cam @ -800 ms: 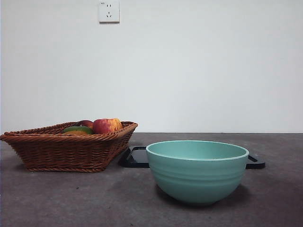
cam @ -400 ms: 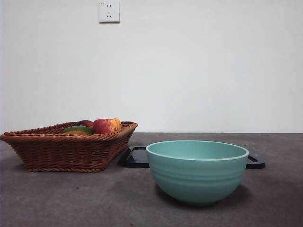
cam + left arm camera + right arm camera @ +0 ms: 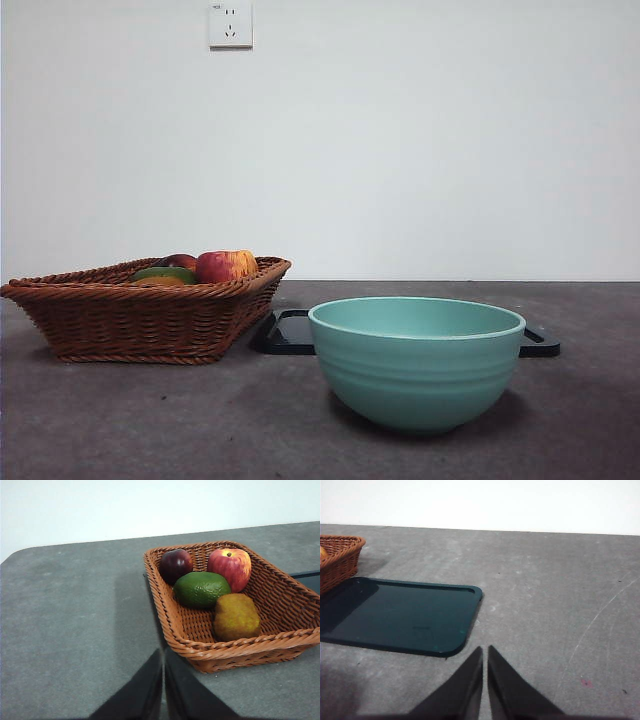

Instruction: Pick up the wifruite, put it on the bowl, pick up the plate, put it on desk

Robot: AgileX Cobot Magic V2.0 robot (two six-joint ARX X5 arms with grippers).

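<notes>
Only the tips of the robot show. The left tool [image 3: 163,690] is two plain matte black jaws, wedge-shaped and tapering to narrow points. The right tool [image 3: 484,680] looks the same: smooth black, unmarked, sharply tapered.

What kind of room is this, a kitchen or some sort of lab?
Probably a test lab rather than a kitchen: a bare white wall with one socket, a plain grey desk, and only staged props, a wicker basket of fruit and an empty bowl.
</notes>
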